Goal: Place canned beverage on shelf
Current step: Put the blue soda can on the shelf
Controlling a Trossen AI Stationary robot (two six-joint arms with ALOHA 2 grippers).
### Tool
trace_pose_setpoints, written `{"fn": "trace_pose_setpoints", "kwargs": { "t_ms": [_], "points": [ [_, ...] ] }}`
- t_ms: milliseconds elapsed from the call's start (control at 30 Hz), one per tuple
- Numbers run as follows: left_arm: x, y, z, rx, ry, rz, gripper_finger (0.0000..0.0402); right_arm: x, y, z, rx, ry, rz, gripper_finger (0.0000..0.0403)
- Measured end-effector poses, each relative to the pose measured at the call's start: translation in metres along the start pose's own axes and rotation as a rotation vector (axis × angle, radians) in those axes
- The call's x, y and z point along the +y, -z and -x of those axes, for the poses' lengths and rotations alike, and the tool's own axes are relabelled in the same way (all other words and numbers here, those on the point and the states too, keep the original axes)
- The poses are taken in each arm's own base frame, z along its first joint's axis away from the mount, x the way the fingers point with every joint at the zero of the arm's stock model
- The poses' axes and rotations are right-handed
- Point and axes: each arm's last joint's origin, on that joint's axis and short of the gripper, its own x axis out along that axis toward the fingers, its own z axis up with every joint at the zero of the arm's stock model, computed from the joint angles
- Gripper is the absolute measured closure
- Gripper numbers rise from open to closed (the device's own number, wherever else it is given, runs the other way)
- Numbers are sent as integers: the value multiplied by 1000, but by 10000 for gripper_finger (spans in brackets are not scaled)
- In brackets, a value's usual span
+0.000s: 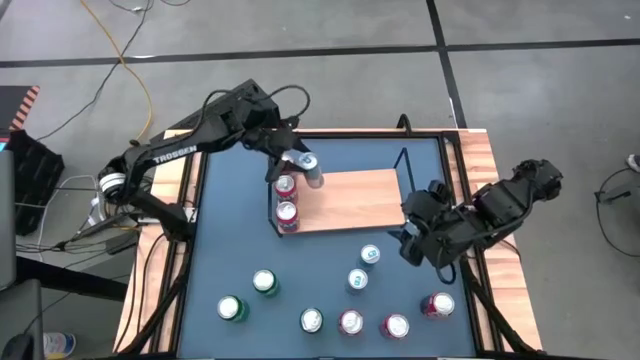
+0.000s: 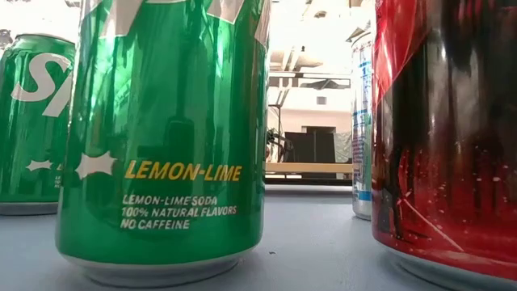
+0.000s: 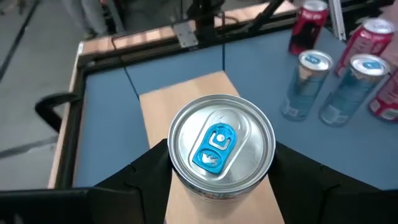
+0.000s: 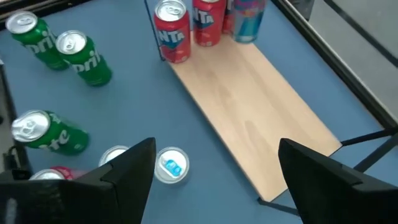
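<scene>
Your left arm reaches in from the table's left side. Its left gripper [image 1: 309, 172] squeezes a can [image 3: 222, 146] between both fingers. Your right arm waits at the right edge, bent, with the right gripper [image 1: 410, 237] spread wide and holding nothing.

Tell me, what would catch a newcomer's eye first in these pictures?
Probably the left gripper clamped around a silver can with a blue tab, held over the light-wood shelf where three red cans already stand at one end. Next, the loose green, red and silver cans scattered on the blue tabletop in front.
</scene>
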Motion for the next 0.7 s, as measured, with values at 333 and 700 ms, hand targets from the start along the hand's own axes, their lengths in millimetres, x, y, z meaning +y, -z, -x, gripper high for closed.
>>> {"fn": "trace_pose_setpoints", "kwargs": {
  "t_ms": [333, 700],
  "points": [
    [25, 29, -36, 52, 94, -44, 193, -8, -10, -10, 5, 49, 41, 78],
    [48, 31, -39, 133, 112, -111, 193, -16, -20, -19, 1, 75, 88, 78]
  ]
}}
